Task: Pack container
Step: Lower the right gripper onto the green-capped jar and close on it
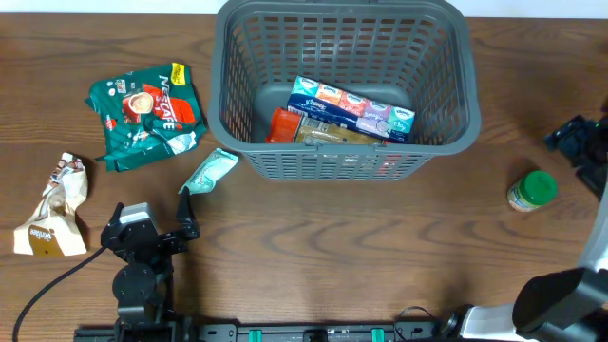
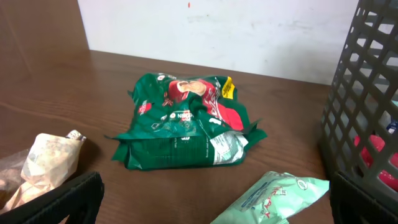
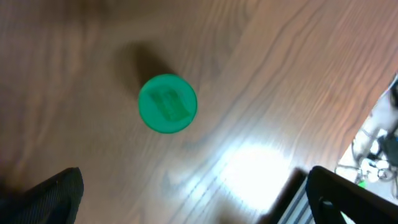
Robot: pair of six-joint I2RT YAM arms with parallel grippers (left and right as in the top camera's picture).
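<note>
We read "Nescafé" on the green packet (image 1: 147,106) and "Kleenex" on the tissue pack (image 1: 351,106) inside the container (image 1: 332,163). The left end effector (image 2: 216,190) and right end effector (image 3: 194,190) both gaped wide, empty.

Brown wood table (image 1: 332,247) carries: grey container (image 1: 323,163), green coffee packet (image 1: 147,112), beige packet (image 1: 55,214), mint sachet (image 1: 209,171), green-lidded jar (image 1: 532,190).

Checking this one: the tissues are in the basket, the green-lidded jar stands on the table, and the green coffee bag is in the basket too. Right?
Not quite. The green coffee bag is not in the basket; it lies on the table to the basket's left, as the overhead view shows. The tissues are in the basket, and the green-lidded jar stands on the table.
</note>
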